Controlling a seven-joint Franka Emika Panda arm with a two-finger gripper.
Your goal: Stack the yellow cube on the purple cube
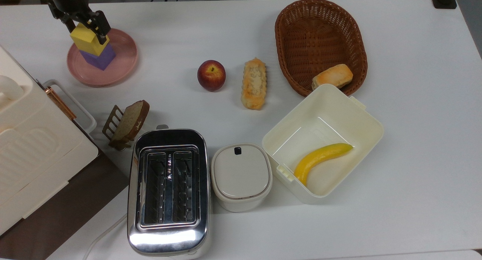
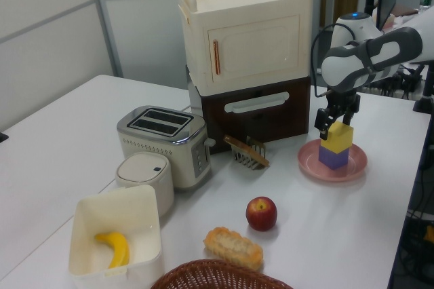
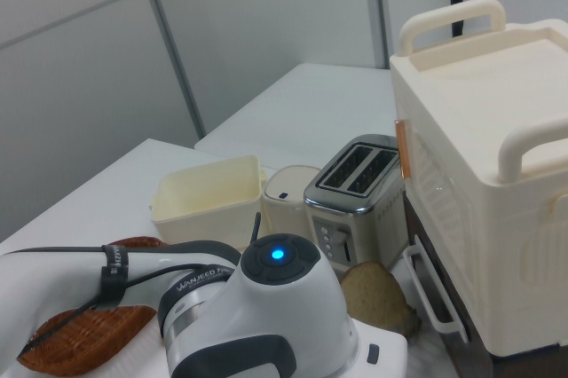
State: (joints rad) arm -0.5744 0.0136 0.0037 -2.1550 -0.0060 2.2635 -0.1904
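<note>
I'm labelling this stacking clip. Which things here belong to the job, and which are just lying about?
Job: yellow cube, sitting on the purple cube; pink plate beneath them; claw straddling the yellow cube.

Lying about: apple, toaster, basket, banana, bread slice.

cabinet (image 1: 34, 154) cut by the top view's left edge, basket (image 2: 217, 277) cut off below

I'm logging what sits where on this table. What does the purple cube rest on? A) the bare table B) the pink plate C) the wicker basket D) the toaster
B: the purple cube stands on the pink plate, with the yellow cube on top of it.
</note>
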